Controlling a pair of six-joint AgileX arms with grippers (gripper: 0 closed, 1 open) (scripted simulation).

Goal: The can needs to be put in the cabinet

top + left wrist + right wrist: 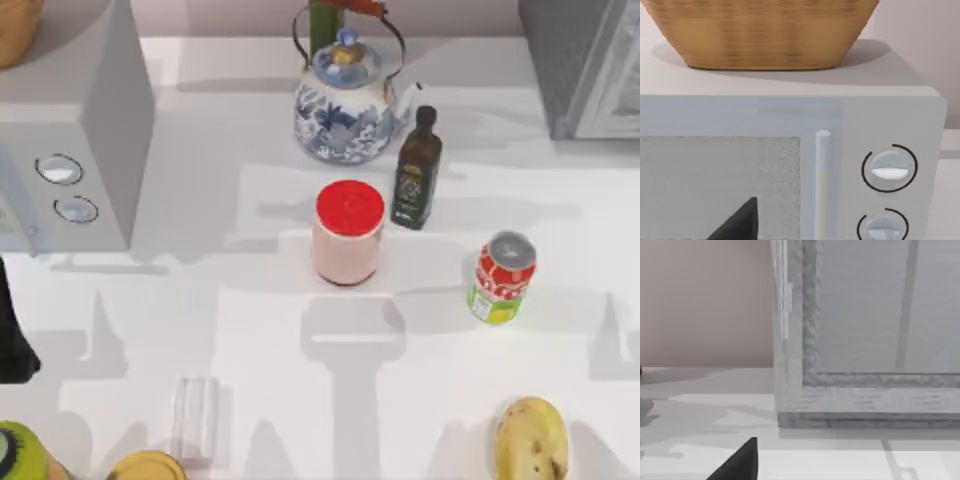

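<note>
Your right end effector (735, 462) shows one dark fingertip, so you cannot tell its grip; the upright red drink can (501, 278) stands right of centre, nearer your right arm.

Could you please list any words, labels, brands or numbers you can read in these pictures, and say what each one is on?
None can be read.
The can: white lettering on red, too blurred to read.
Dark bottle: a label, too small to read.
Microwave: two knobs, no legible markings.
Pink jar: no text visible.
</note>
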